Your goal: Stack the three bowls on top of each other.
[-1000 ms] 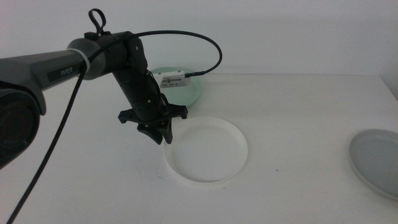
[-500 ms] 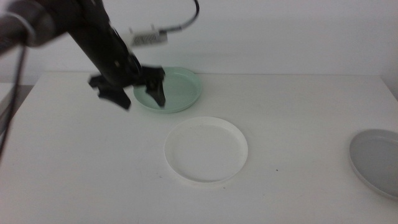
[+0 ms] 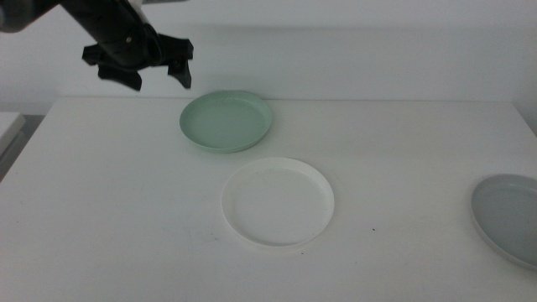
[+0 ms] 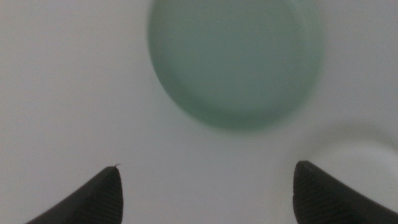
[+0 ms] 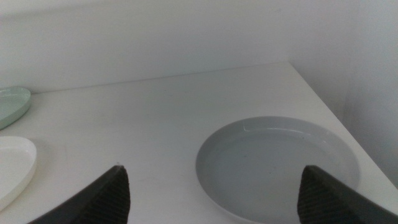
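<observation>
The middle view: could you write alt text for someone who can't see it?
Three shallow bowls sit apart and unstacked on a white table: a mint green bowl at the back, a white bowl in front of it, a grey bowl at the right edge. The left gripper hangs open, upper left, holding nothing.

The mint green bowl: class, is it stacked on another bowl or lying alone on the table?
Alone. The mint green bowl lies flat on the table, apart from the white bowl, with nothing inside it.

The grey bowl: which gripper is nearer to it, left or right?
Right. The right gripper hangs, open, just before the grey bowl. The left gripper is far across the table, raised beyond the mint green bowl.
</observation>
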